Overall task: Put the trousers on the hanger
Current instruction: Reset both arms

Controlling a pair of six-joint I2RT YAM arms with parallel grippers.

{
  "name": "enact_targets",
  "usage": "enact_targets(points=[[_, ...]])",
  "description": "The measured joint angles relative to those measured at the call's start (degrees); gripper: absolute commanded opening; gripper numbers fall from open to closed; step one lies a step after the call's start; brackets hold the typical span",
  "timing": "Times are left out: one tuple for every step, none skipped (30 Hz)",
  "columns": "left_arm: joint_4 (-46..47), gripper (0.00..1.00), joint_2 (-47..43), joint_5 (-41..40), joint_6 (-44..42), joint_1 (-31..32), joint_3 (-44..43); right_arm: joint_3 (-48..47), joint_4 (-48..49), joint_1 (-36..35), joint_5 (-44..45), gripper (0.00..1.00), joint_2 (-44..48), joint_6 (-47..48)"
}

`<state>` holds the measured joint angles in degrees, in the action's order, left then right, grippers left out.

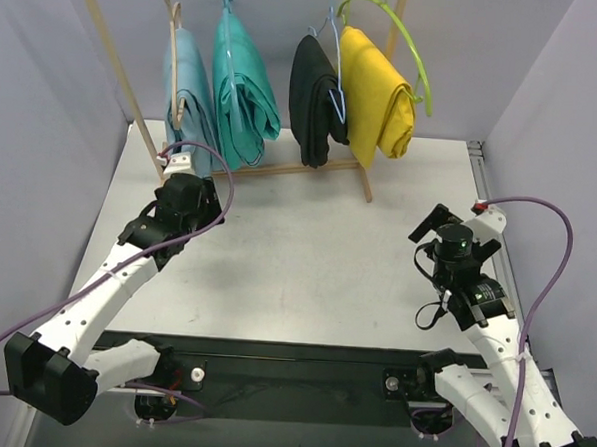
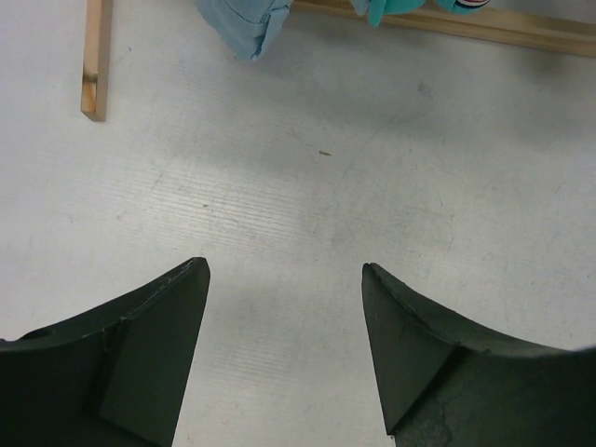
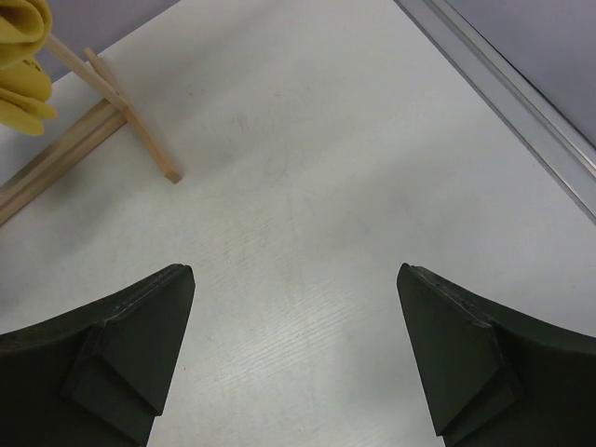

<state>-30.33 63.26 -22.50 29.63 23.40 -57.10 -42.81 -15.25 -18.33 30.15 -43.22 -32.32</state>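
While on rack [image 1: 281, 168], trousers [image 1: 313, 99] over hanger [image 1: 337, 85]

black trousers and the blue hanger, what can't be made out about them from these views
- Top external: the hanger shows only as thin wire beside the trousers. The fabric hides its bar, so whether they are draped over it is unclear.
- Left wrist: neither shows, only a light-blue garment and a teal one, cut off by the top edge.
- Right wrist: neither shows, only a yellow garment, cut off by the left edge.

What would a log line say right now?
trousers: on hanger, on rack | left tool: open, empty | right tool: open, empty
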Motion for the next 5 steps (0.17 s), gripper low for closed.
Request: enact_targets(points=[[0.3,0.77,-0.1,-0.2,0.0,0.0,0.1,0.0,0.0,0.0,0.1,0.96,0.1,-0.3],[0.4,0.77,-0.2,-0.2,0.0,0.0,0.2,0.0,0.0,0.0,0.1,0.96,0.1,-0.5],[0.7,0.77,-0.3,-0.3,0.0,-0.1,0.2,0.0,0.0,0.0,0.1,0.96,0.0,-0.7],[0.8,0.77,-0.4,-0.3,0.0,-0.1,0.2,0.0,0.0,0.0,0.1,0.96,-0.2,-0.7],[1.1,0.77,-0.5,-0.3,0.0,-0.2,0.3,0.0,0.0,0.0,0.1,0.97,-0.4,-0.7]])
